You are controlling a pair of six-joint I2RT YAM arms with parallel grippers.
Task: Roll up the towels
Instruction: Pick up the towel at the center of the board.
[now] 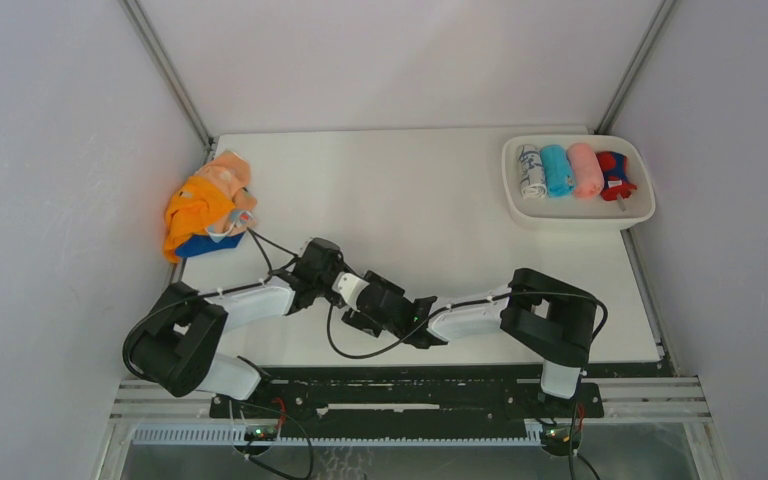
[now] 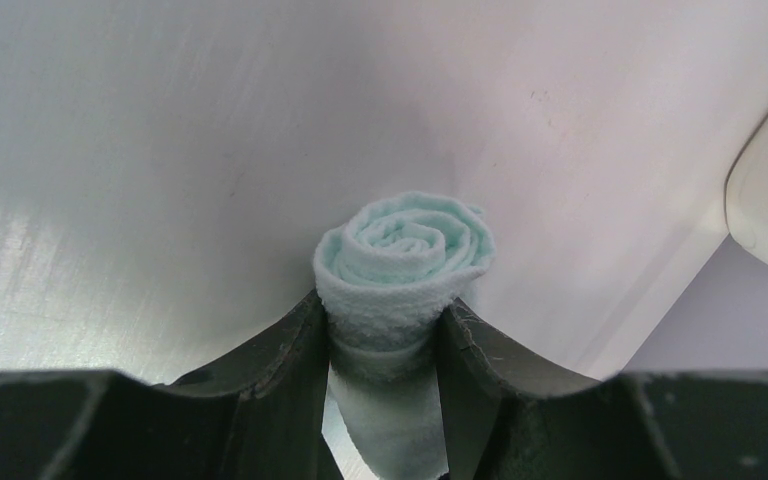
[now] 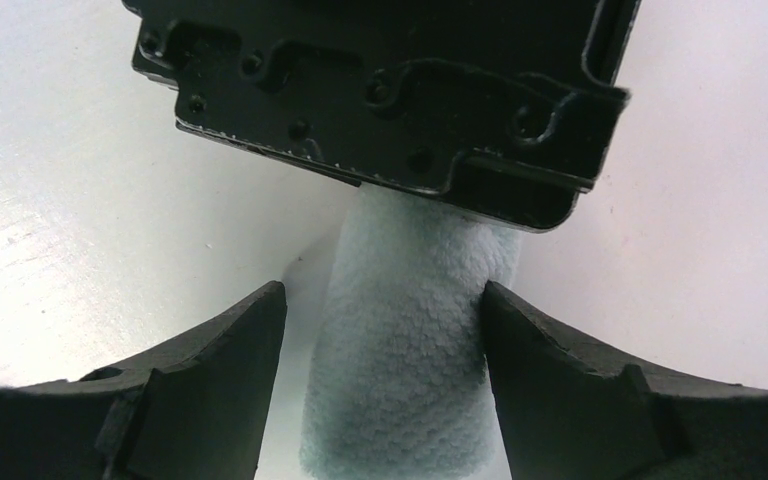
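Near front table [image 1: 410, 200] edge, my left gripper [image 2: 383, 308] clamps mint roll [image 2: 405, 245]; my right gripper [image 3: 385, 295] straddles same roll, jaws spread, gap on one side, not gripping.

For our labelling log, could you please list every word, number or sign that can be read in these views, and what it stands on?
None can be read.
The white rolled towel in the tray bears dark marks: too small to read.
The two wrist views show no lettering.

Mint towel [image 2: 405, 265] nubby terry cloth, fingers [image 2: 278, 385] matt blk plastic, table [image 2: 160, 150] smooth.
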